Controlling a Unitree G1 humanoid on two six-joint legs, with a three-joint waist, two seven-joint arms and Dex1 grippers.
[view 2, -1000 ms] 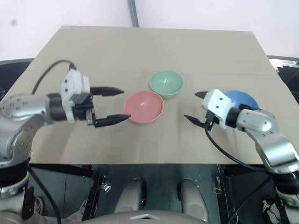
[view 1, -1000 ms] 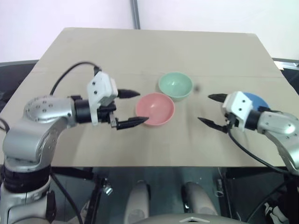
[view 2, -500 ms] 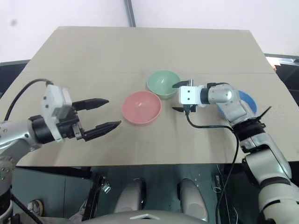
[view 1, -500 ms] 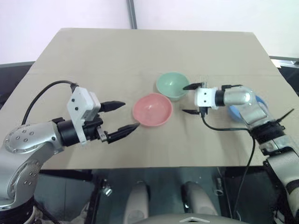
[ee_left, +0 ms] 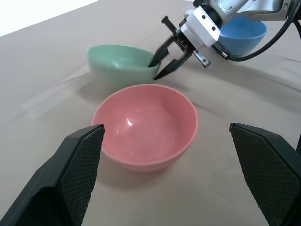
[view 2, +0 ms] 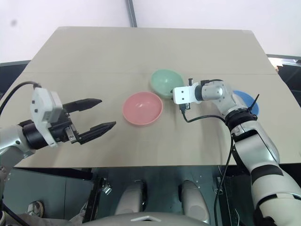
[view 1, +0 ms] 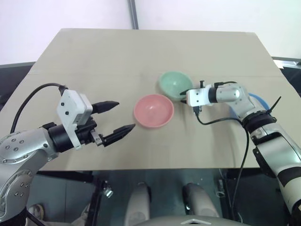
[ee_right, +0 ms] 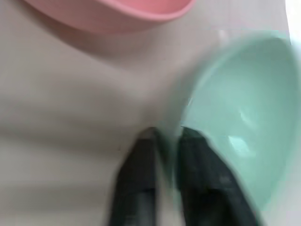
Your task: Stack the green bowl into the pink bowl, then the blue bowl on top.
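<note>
The green bowl (view 1: 172,84) sits at mid-table, with the pink bowl (view 1: 154,111) just in front of it and slightly left. My right gripper (view 1: 184,97) is shut on the green bowl's near right rim; in the right wrist view one finger (ee_right: 207,181) is inside the rim and the other outside. The blue bowl (ee_left: 242,32) stands to the right, largely hidden behind my right arm. My left gripper (view 1: 124,115) hovers open to the left of the pink bowl, pointing at it, with nothing between its fingers (ee_left: 70,179).
All three bowls stand on a tan table (view 1: 141,52), whose front edge runs close below both arms. A black cable (view 1: 216,121) from my right wrist trails over the table in front of the blue bowl. Bare tabletop stretches behind the bowls.
My right gripper swung left from beside the blue bowl to the green bowl and shut on its rim. My left gripper drew back to the left, away from the pink bowl, staying open.
</note>
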